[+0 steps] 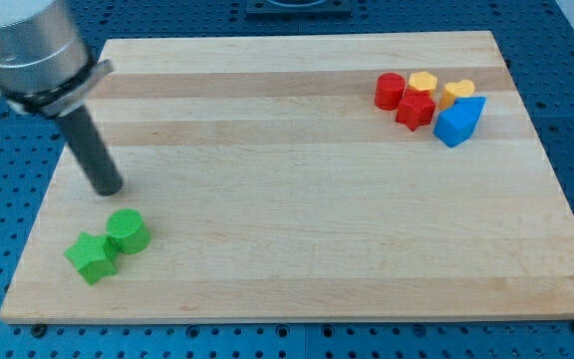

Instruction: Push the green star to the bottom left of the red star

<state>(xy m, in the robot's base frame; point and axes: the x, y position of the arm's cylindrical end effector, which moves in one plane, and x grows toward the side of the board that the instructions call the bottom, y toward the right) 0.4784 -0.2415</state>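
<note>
The green star point(92, 257) lies near the board's bottom left corner, touching a green cylinder point(127, 231) on its upper right. The red star point(416, 110) sits far away at the view's top right, in a cluster of blocks. My tip point(109, 187) rests on the board just above and slightly left of the green cylinder, a short gap from it. It is above and to the right of the green star, not touching it.
Around the red star are a red cylinder point(390, 91) on its left, a yellow block point(424, 83) above it, a yellow heart point(456, 93) and a blue block point(459, 123) on its right. The wooden board point(297, 219) sits on a blue perforated table.
</note>
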